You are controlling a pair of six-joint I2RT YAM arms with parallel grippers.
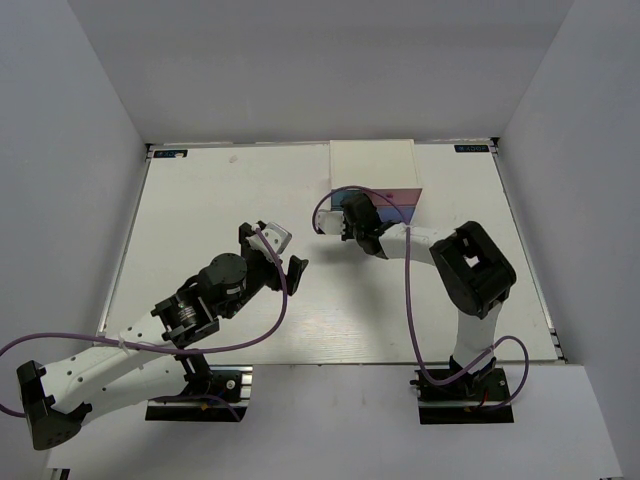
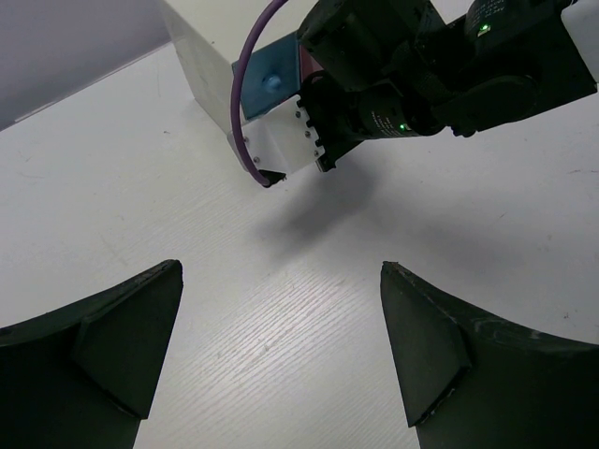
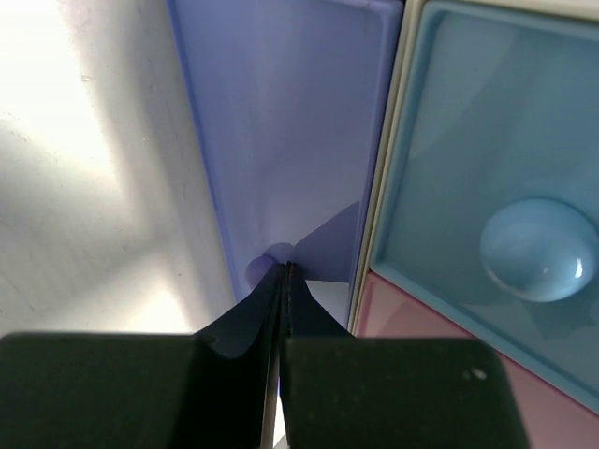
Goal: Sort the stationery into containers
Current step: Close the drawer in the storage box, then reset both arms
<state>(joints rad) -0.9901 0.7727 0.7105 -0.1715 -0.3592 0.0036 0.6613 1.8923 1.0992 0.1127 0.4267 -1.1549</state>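
The white cabinet (image 1: 372, 162) stands at the back middle of the table. Its violet-blue drawer (image 3: 290, 122) is shut, and the cabinet's white side shows in the left wrist view (image 2: 281, 150). My right gripper (image 3: 284, 269) is shut, with its tips against the drawer front right beside the small violet knob (image 3: 259, 268). It also shows in the top view (image 1: 338, 222). The light blue drawer (image 3: 468, 159) and the pink drawer (image 3: 412, 313) are shut. My left gripper (image 2: 281, 346) is open and empty above bare table, and also shows in the top view (image 1: 285, 262). No stationery is in view.
The white tabletop (image 1: 220, 200) is ringed by grey walls at the back and sides. The right arm (image 1: 470, 265) reaches across from the right towards the cabinet front. A purple cable (image 1: 408, 300) loops along it.
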